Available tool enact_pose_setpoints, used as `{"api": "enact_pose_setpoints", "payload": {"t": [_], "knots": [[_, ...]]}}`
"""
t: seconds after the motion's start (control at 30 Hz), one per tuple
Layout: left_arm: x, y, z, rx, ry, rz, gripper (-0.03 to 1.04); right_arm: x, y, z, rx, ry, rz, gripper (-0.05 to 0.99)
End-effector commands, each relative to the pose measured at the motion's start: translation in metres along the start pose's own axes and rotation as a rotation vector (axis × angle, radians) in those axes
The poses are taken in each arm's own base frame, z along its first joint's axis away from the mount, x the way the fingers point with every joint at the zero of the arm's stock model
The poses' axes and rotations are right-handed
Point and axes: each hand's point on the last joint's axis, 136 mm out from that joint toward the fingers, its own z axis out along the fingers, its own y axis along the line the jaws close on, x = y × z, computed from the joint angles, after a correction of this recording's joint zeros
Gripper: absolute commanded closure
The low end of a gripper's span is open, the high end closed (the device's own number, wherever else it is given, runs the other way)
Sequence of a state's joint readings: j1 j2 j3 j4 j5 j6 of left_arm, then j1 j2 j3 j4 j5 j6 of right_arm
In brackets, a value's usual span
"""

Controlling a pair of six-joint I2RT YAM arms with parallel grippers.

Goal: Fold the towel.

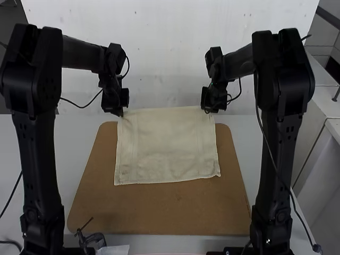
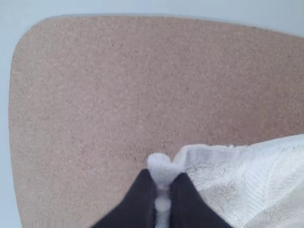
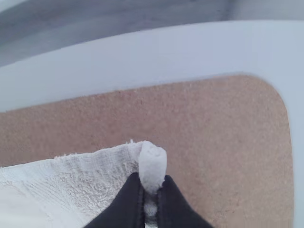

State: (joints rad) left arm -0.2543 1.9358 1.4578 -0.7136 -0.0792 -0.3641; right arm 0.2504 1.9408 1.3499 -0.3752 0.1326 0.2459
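In the high view my left gripper and my right gripper are at the two far corners of the cream towel, which hangs or lies spread between them with its near edge over the board. The left wrist view has my left gripper shut on a corner of the towel, a small tuft poking out past the black fingers. Likewise, in the right wrist view, my right gripper is shut on another corner of the towel. Whether the far edge is lifted clear of the board is hard to tell.
A brown board with rounded corners lies on the white table under the towel. A small dark clamp-like object and a pale piece sit at the near left edge. A white wall rises behind the table.
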Motion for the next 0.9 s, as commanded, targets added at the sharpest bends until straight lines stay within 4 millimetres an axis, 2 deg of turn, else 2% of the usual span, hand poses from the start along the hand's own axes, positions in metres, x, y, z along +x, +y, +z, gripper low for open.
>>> {"api": "enact_pose_setpoints", "payload": {"t": [0.0,0.3,0.57,0.87], "knots": [[0.018,-0.001,-0.019,-0.003,-0.015,0.013,1.0,0.007,-0.006,-0.019,0.016,-0.02,-0.014,0.92],[0.069,0.007,-0.022,-0.007,0.02,0.041,1.0,0.048,-0.018,-0.035,0.021,0.021,-0.066,0.92],[0.115,-0.001,-0.035,0.002,0.039,0.105,1.0,0.092,-0.032,-0.044,0.027,0.059,-0.102,0.92],[0.15,-0.009,-0.055,0.024,0.018,0.138,1.0,0.132,-0.039,-0.062,0.015,0.07,-0.141,0.92]]}}
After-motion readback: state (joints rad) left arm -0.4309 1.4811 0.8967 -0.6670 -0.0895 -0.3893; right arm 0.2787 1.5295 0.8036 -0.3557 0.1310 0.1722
